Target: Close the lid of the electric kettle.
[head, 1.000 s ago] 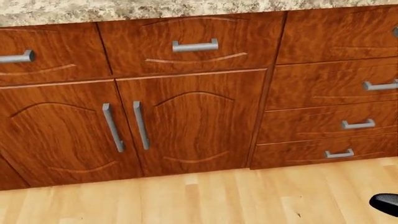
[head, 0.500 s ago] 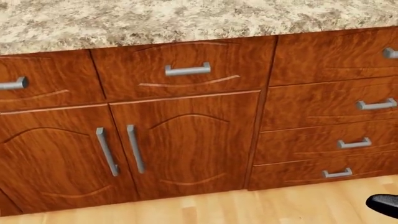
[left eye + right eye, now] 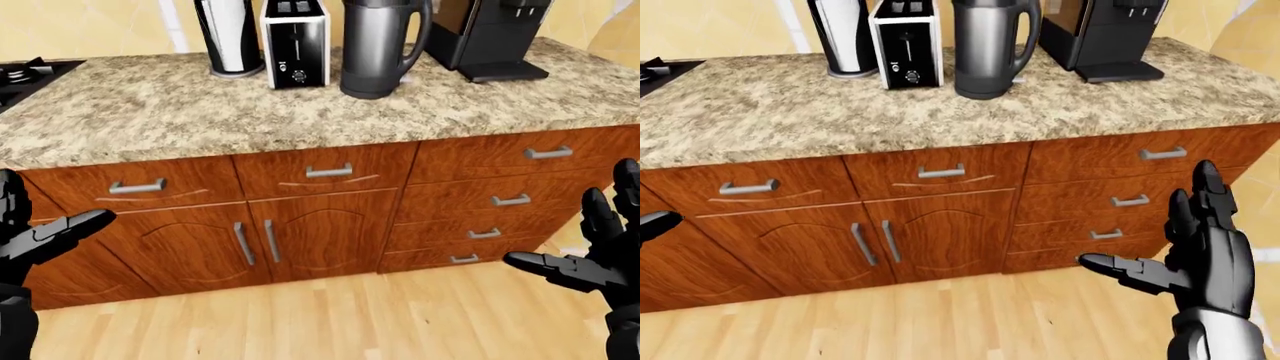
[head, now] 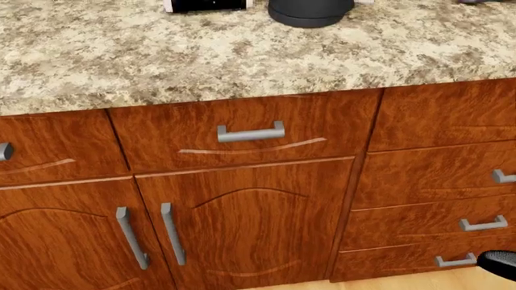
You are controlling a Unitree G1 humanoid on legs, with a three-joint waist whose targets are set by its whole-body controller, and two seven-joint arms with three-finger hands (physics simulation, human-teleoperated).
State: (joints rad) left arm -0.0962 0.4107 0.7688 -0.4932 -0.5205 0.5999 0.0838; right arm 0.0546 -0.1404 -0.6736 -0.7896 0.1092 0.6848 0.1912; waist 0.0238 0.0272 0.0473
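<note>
I see open wood floor [image 3: 330, 315] between my spread fingers and the cabinet fronts [image 3: 300, 225]. Both hands hang low — left hand [image 3: 40, 236] and right hand [image 3: 1200, 262], fingers splayed, holding nothing. The electric kettle [image 3: 378, 46] stands well above them on the countertop [image 3: 200, 112] beside the toaster [image 3: 295, 41] — its lid is out of frame.

Our count along the speckled granite counter [image 3: 200, 112]

We see one dark grey electric kettle [image 3: 378, 49], one white-and-black toaster [image 3: 295, 43], one black coffee machine [image 3: 490, 34] and two arched wooden cabinet doors [image 3: 250, 244].

Dark grey kettle [image 3: 378, 46], speckled beige counter [image 3: 250, 112]
</note>
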